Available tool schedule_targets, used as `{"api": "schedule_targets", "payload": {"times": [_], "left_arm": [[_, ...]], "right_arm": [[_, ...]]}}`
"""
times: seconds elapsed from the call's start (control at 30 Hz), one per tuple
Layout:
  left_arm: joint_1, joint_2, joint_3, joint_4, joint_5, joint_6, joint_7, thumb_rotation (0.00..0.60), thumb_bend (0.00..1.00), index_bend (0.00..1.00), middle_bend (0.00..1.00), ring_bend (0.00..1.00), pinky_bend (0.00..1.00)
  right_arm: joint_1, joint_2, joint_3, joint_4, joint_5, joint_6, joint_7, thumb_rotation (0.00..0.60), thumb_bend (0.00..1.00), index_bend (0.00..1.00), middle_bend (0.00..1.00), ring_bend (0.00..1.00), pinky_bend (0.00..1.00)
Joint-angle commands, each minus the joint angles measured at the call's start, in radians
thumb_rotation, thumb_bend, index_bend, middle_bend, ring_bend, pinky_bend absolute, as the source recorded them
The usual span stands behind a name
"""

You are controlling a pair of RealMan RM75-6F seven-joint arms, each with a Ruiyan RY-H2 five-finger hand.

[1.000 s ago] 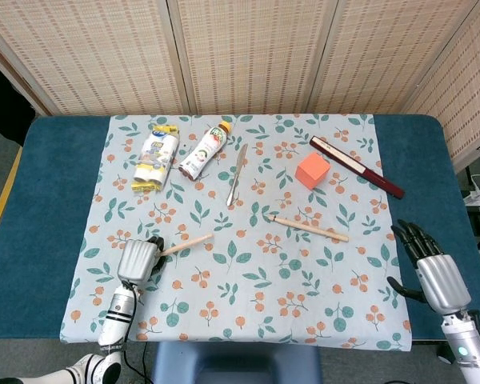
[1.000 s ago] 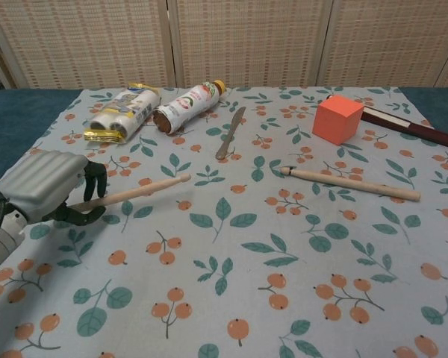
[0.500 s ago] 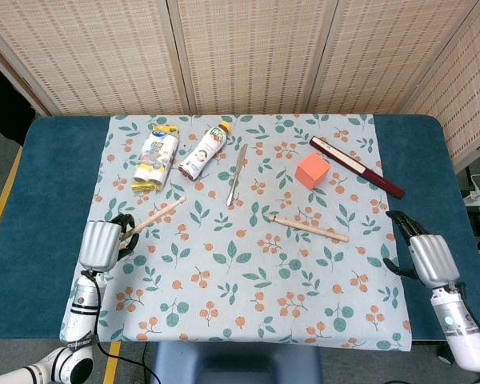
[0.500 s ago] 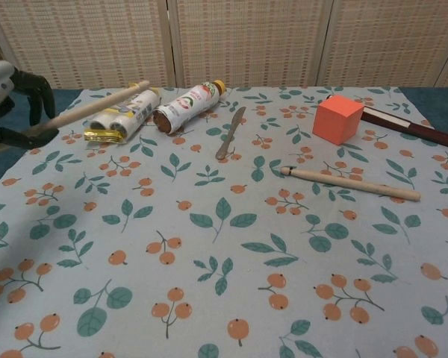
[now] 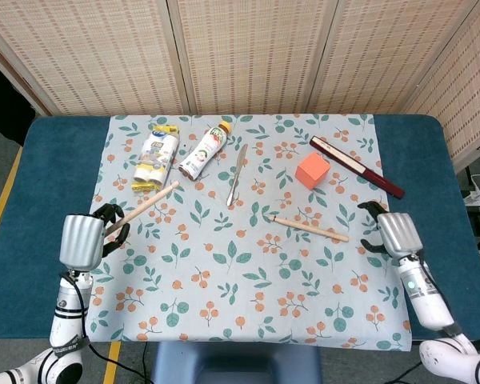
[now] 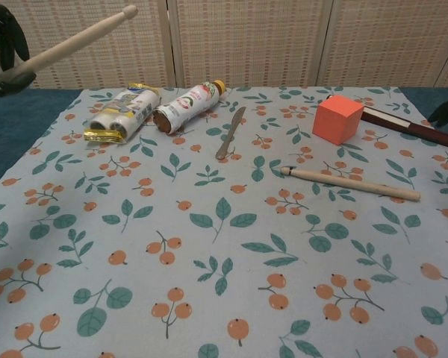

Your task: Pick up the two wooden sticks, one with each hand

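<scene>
With the left hand [image 5: 86, 240] gripping one wooden stick [image 5: 144, 206] aloft, the released right hand [image 5: 390, 234] nears the second wooden stick [image 5: 309, 228] lying on the bench [image 5: 32, 264]: probably light, rigid, roll-prone; grasp mid-shaft.

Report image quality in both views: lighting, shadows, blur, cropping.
Head view: even, soft light, faint shadows, all sharp; both hands fully framed. Chest view: sharp too, but the left hand with its raised wooden stick is cropped at the corner.
</scene>
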Motion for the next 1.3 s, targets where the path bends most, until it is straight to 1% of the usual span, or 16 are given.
{"api": "schedule_targets", "payload": {"times": [0.03,0.23,0.33,0.47,0.63,1.03,1.17,1.23,1.3], "left_arm": [[0.007,0.013,-0.002,-0.021,0.010,0.015,-0.008,0.600,0.44,0.69,0.86,1.00,1.00],[0.011,0.024,0.001,-0.033,0.019,0.025,-0.007,0.600,0.44,0.69,0.86,1.00,1.00],[0.014,0.030,0.002,-0.035,0.016,0.025,-0.009,0.600,0.44,0.69,0.86,1.00,1.00],[0.021,0.033,0.006,-0.035,0.011,0.028,-0.013,0.600,0.44,0.69,0.86,1.00,1.00],[0.028,0.034,0.006,-0.033,0.007,0.035,-0.019,0.600,0.44,0.69,0.86,1.00,1.00],[0.040,0.041,0.010,-0.031,0.011,0.048,-0.027,0.600,0.44,0.69,0.86,1.00,1.00],[0.046,0.048,0.011,-0.030,0.008,0.049,-0.034,0.600,0.44,0.69,0.86,1.00,1.00],[0.049,0.052,0.011,-0.030,0.007,0.053,-0.038,0.600,0.44,0.69,0.86,1.00,1.00],[0.054,0.056,0.005,-0.033,0.003,0.061,-0.044,0.600,0.44,0.69,0.86,1.00,1.00]], "right_arm": [[0.091,-0.119,0.030,0.134,0.095,-0.115,-0.103,0.600,0.14,0.28,0.26,0.62,0.82],[0.148,-0.226,0.038,0.238,0.146,-0.168,-0.158,0.600,0.14,0.33,0.30,0.76,0.95],[0.161,-0.252,0.038,0.245,0.155,-0.180,-0.160,0.600,0.14,0.35,0.31,0.81,0.99],[0.165,-0.258,0.032,0.217,0.143,-0.165,-0.157,0.600,0.14,0.37,0.32,0.85,1.00],[0.168,-0.261,0.028,0.199,0.148,-0.151,-0.179,0.600,0.14,0.41,0.36,0.87,1.00],[0.230,-0.354,0.045,0.303,0.218,-0.198,-0.264,0.600,0.14,0.46,0.40,0.88,1.00],[0.240,-0.369,0.046,0.310,0.224,-0.195,-0.281,0.600,0.14,0.48,0.41,0.88,1.00],[0.241,-0.371,0.044,0.307,0.224,-0.189,-0.287,0.600,0.16,0.49,0.43,0.88,1.00],[0.242,-0.371,0.040,0.307,0.227,-0.189,-0.298,0.600,0.20,0.51,0.44,0.88,1.00]]}}
